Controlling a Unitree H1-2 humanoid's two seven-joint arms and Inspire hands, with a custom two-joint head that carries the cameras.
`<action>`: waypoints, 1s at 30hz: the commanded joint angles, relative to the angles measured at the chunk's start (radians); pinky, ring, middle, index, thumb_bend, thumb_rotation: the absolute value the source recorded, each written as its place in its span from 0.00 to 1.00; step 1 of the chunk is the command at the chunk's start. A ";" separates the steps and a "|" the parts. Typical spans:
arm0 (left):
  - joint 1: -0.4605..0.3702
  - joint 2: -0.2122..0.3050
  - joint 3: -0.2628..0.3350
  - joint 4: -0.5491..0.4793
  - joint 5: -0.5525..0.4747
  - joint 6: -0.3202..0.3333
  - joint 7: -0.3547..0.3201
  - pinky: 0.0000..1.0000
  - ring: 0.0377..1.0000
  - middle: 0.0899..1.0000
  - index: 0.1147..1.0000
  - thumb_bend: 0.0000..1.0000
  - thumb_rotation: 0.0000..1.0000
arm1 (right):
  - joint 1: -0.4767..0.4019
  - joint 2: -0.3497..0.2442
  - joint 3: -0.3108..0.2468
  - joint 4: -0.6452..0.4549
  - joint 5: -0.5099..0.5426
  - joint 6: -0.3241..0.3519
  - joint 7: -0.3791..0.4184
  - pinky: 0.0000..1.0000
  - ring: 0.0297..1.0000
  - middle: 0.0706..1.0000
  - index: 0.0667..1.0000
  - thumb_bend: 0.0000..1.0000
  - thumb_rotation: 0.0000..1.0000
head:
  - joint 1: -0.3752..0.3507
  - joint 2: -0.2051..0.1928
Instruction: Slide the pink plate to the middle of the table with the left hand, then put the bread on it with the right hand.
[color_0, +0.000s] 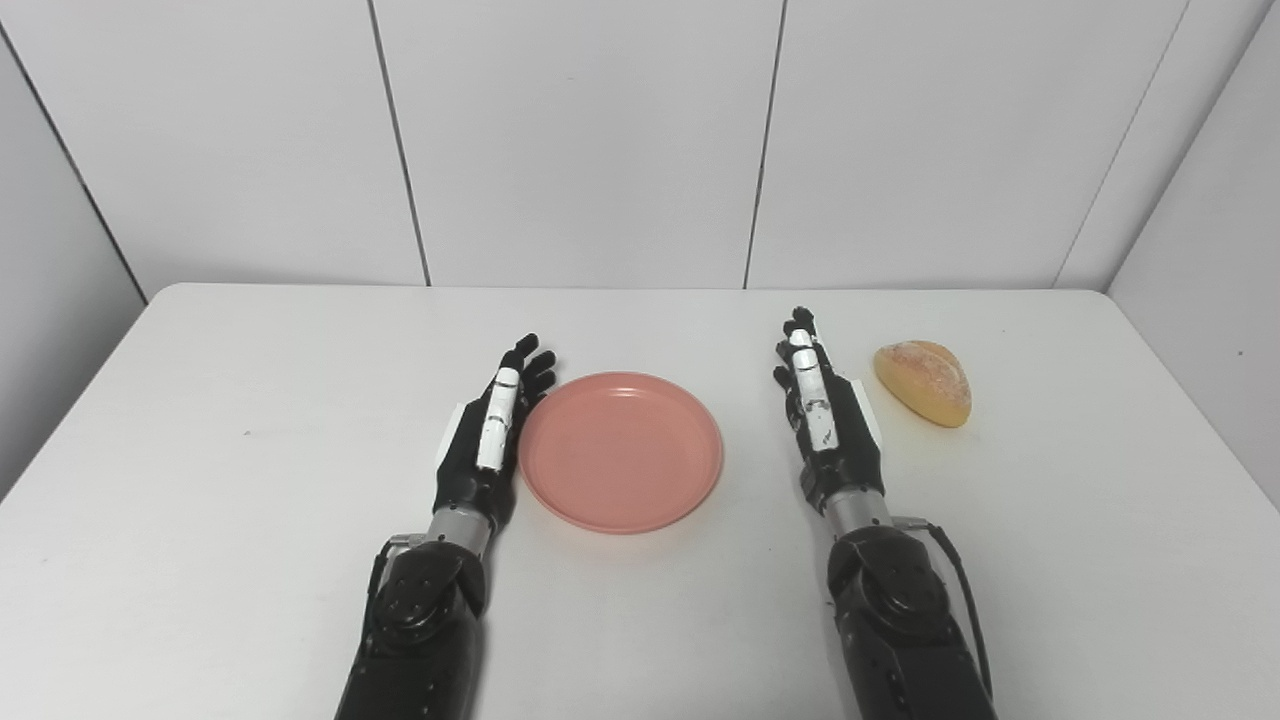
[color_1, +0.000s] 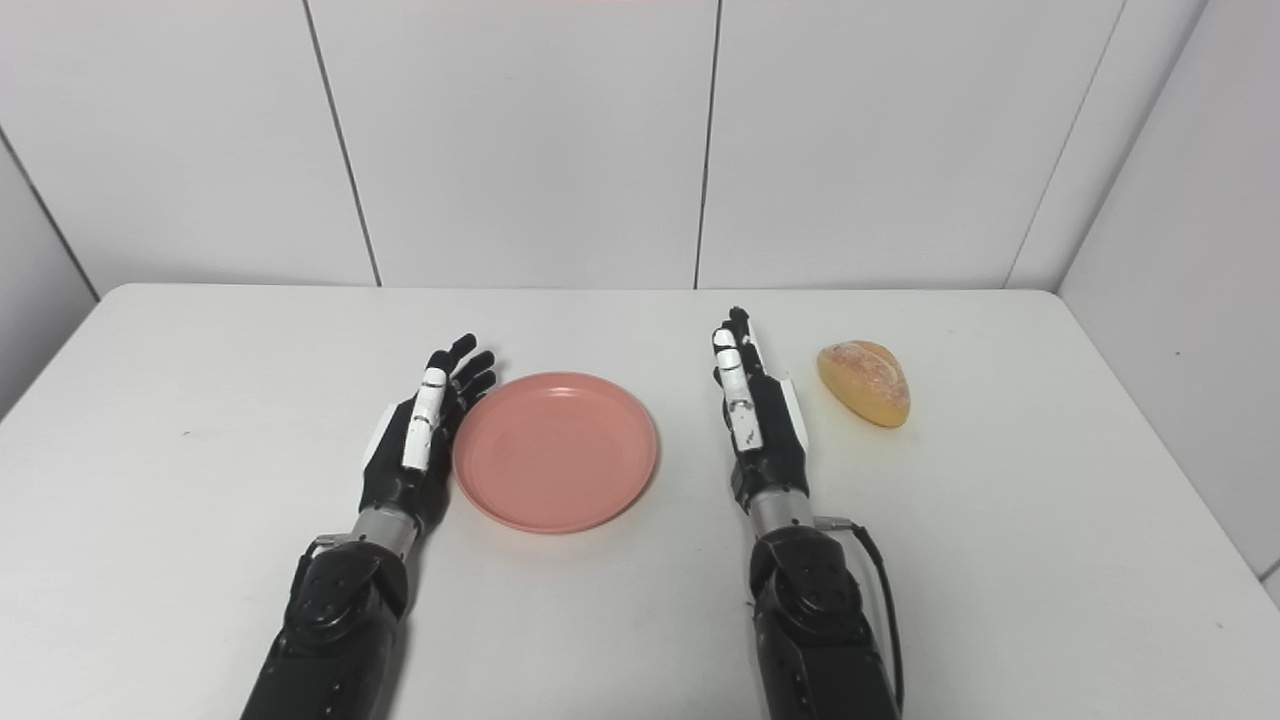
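- Surface: white table with rounded far corners, matte, a few small dark specks on it.
- Room: white panelled wall right behind the table, thin dark seams running top to bottom; more panels angle in at both sides.
- Pink plate: round, shallow, flat on the table near the middle, slightly left of centre in the right eye view. Nothing on it.
- Left hand: on edge just beside the plate's left rim, palm facing the plate. Fingers straight, slightly spread, pointing away from the robot and a bit right. Holds nothing. Hand sits against or nearly against the rim; cannot tell whether it actually touches.
- Right hand: between plate and bread, clear of both. Also on edge, fingers extended and close together, pointing toward the far wall with a slight lean left. Holds nothing.
- Bread: golden-brown roll with a pale dusted top, lying on the table to the right of the right hand, near it but not touching. Well apart from the plate.
- Bread shape: elongated oval, long axis running diagonally from far-left to near-right; the far-left end lies nearest the right hand's fingertips.
- Both forearms enter from the bottom edge, black casings; a dark cable loops along the right wrist.
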 joint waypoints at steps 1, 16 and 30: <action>-0.019 0.000 0.004 0.012 0.018 -0.034 0.013 0.97 0.94 0.91 0.91 0.47 1.00 | -0.061 -0.014 0.000 -0.020 -0.058 -0.074 -0.038 1.00 0.99 1.00 1.00 0.67 0.87 | -0.001 -0.001; -0.050 0.030 0.030 0.058 0.036 -0.145 0.026 0.98 0.97 0.94 0.92 0.44 1.00 | -0.125 -0.181 0.027 0.001 -0.345 -0.135 -0.168 0.96 1.00 1.00 1.00 0.59 0.85 | -0.012 -0.005; -0.058 0.067 0.020 0.090 0.052 -0.160 0.008 1.00 1.00 0.97 0.96 0.45 1.00 | -0.170 -0.303 0.050 0.001 -0.606 0.108 -0.222 0.77 0.88 0.93 0.95 0.72 0.61 | -0.086 -0.010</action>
